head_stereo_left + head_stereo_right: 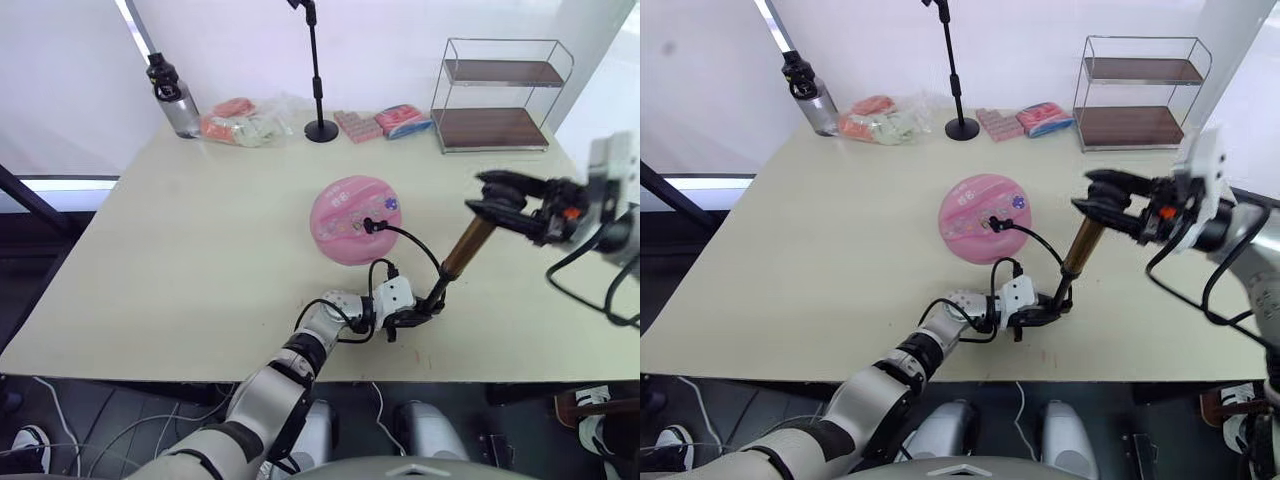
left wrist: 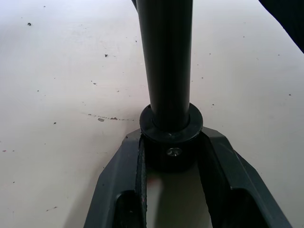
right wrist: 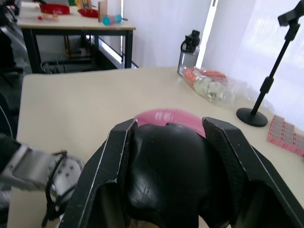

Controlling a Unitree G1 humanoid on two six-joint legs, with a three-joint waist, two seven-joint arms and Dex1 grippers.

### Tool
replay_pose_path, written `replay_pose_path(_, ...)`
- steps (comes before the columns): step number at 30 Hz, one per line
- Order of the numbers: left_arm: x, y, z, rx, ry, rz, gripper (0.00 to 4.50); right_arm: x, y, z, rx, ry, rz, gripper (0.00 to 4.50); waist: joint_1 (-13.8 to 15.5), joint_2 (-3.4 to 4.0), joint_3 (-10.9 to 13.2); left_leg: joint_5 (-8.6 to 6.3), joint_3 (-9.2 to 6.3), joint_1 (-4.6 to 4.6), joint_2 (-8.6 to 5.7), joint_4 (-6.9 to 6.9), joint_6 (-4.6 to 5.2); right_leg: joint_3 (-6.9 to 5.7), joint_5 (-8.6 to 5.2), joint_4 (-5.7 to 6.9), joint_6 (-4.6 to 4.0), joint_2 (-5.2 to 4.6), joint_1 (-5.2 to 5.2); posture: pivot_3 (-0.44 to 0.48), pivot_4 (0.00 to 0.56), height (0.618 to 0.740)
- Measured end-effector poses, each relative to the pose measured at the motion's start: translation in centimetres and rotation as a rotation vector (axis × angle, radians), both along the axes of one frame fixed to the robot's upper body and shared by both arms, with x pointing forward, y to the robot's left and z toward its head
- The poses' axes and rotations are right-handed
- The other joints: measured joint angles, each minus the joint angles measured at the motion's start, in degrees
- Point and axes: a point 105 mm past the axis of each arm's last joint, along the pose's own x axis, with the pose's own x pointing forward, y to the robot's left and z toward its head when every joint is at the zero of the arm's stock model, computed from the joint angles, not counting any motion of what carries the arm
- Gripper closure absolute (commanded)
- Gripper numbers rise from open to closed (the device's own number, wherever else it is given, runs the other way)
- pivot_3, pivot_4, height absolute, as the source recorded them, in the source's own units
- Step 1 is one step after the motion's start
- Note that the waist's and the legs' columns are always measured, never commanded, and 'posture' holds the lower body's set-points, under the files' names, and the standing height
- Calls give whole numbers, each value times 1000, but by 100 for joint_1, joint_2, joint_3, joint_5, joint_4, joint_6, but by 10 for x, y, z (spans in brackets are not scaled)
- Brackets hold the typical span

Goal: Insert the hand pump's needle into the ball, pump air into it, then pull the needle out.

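Desk (image 1: 180, 250), pale and wide, carries everything.

Ball (image 1: 356, 219) sits near the desk's middle, forward of my left arm and off to the left of my right. Stickers face up. A black fitting rests on its top; I take this for the needle (image 1: 368, 226) seated in the valve, though the pin itself is too small to make out.

Hand pump (image 1: 462, 250) stands tilted between my two arms, just right of the ball, not touching it. Its long axis runs from the base near the desk's front edge up and away to the right. The thin hose (image 1: 415, 243) loops from the base end back to the ball's top.

Left fingers (image 2: 172, 156) narrowly closed on the pump's black base collar, pinning it at desk level. This arm is the nearer one to the ball.

Right fingers (image 1: 498, 205) closed over the black handle (image 3: 166, 166) at the raised end, well above the desk.

Judgement: insertion looks done and pumping is the step in hand. The stroke must run along the tilted axis, toward my left fingers; any sideways push would drag the hose and could lever the needle.
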Motion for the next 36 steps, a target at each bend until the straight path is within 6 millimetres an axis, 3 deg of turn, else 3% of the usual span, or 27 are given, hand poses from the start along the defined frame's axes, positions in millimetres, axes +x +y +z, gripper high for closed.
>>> replay_pose_path(6,-1,2,-3,8,8,5,3485,4,13,-54,-31,46,-15,2825,-14,-30,-54,-1,-5,6,4,-7,-1,-4,-3,0,-5,4,2,0,150,740)
replay_pose_path(11,-1,2,-4,10,11,7,3485,6,17,-86,-48,73,-47,2825,-16,-29,-70,-2,-1,8,5,-8,-3,-2,-4,0,-6,5,2,0,150,740)
replay_pose_path(16,-1,2,-4,9,12,7,3485,4,17,-88,-67,54,-37,2825,-14,-19,-72,-2,-2,7,4,-8,-3,-2,-4,0,-6,4,2,0,150,740)
replay_pose_path(23,-2,-3,-1,-2,6,-6,3485,9,9,-58,-93,95,-14,2826,25,11,-27,-2,-4,-5,-3,-7,-3,-2,-5,-4,-4,-1,-4,0,150,740)
replay_pose_path(28,-2,-5,1,-8,3,-12,3485,5,1,2,-58,46,18,2826,68,26,9,-2,-6,-9,-6,-7,-3,-4,-6,-7,-2,-4,-5,0,150,740)
replay_pose_path(36,-2,-5,1,-8,2,-13,3485,0,-6,43,-11,27,18,2826,75,24,14,-2,-5,-9,-4,-7,-3,-5,-7,-7,-2,-4,-6,0,150,740)
